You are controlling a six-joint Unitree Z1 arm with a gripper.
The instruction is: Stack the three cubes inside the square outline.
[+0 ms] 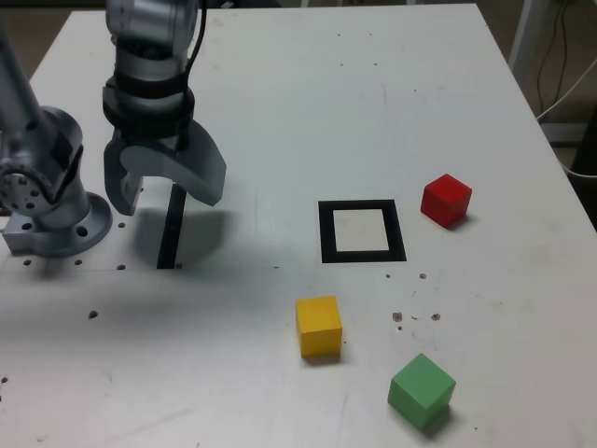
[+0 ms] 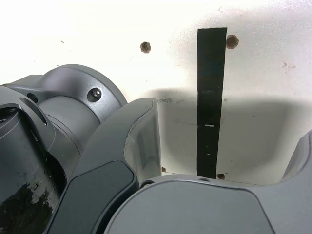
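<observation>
The square outline (image 1: 362,231) of black tape lies flat near the table's middle, its white centre bare. To its right in the exterior view sits the red cube (image 1: 446,200). In front of it rest the yellow cube (image 1: 319,326) and, further right, the green cube (image 1: 422,390). All three stand apart, outside the outline. My gripper (image 1: 160,189) hangs open and empty at the exterior view's left, well away from the cubes, above a narrow black strip (image 1: 171,227). In the wrist view that strip (image 2: 211,100) and my grey fingers (image 2: 139,141) show.
The arm's round grey base (image 1: 58,219) is bolted at the exterior view's left edge. Small screw holes (image 2: 145,47) dot the white table (image 1: 326,103). Cables hang past the table's right edge.
</observation>
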